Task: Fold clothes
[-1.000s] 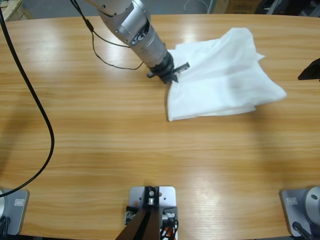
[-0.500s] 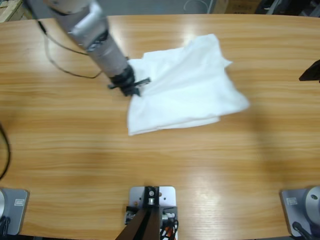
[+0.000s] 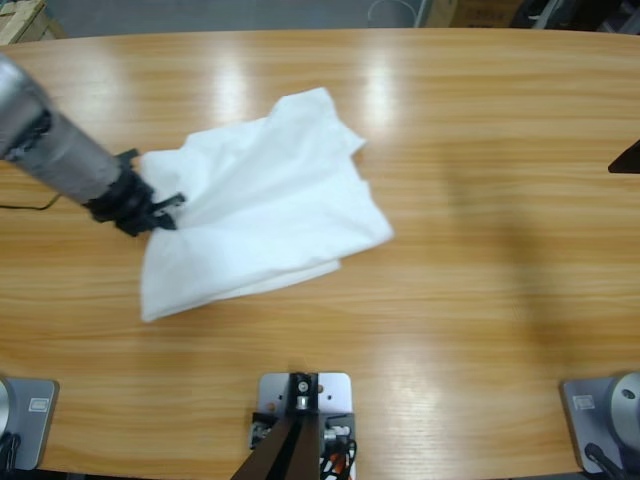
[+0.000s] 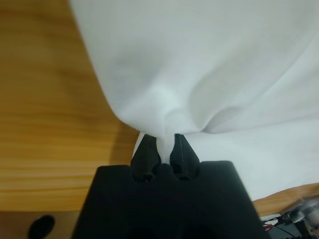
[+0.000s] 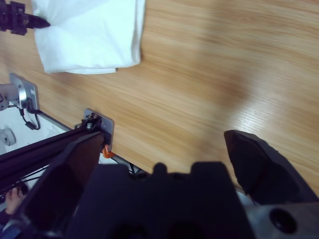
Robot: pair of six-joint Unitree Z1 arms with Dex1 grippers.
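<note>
The clothes are one white T-shirt [image 3: 260,205], lying folded and rumpled on the left half of the wooden table [image 3: 480,250]. My left gripper [image 3: 160,212] comes in from the left edge and is shut on the shirt's left edge. Along the left wrist view, a pinch of the white shirt [image 4: 209,64] is squeezed between the two black fingertips of that gripper [image 4: 163,149]. My right gripper [image 5: 159,154] is open with nothing between its jaws, held high over the table's right side; only a black tip of it [image 3: 628,157] shows at the high view's right edge. The right wrist view sees the shirt [image 5: 89,32] far off.
A black cable [image 3: 25,205] hangs from the left arm by the left edge. Bare wood stretches across the middle and right of the table. A box corner [image 3: 20,15] sits beyond the far left edge.
The left gripper has dragged the shirt from the table's right-centre to its left half, about 200 pixels leftward and slightly nearer. The right gripper's tip has barely moved.
</note>
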